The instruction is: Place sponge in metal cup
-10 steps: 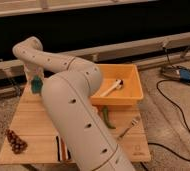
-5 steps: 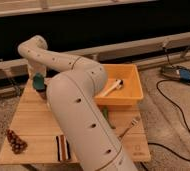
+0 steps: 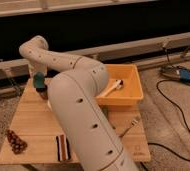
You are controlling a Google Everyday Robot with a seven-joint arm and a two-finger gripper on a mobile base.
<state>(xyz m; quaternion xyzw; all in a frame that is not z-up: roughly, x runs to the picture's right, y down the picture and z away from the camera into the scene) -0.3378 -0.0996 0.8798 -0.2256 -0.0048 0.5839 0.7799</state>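
My arm rises from the bottom of the camera view and bends over to the far left corner of the wooden table [image 3: 33, 120]. The gripper [image 3: 40, 86] points down there, well above the tabletop. A teal-green block [image 3: 38, 79], which looks like the sponge, sits at the gripper. A dark shape [image 3: 43, 90] lies right under it; I cannot tell whether it is the metal cup or part of the gripper. No metal cup shows plainly; the arm hides much of the table's middle.
An orange bin [image 3: 130, 92] stands at the back right with a white utensil [image 3: 111, 87] in it. A brown cluster [image 3: 16, 141] and a striped item [image 3: 63, 147] lie near the front edge. A fork-like utensil [image 3: 129, 126] lies on the right. Cables and a blue device [image 3: 180, 75] lie on the floor.
The gripper with the teal block has shifted slightly to the right over the table's far left corner; the upper arm has shifted with it.
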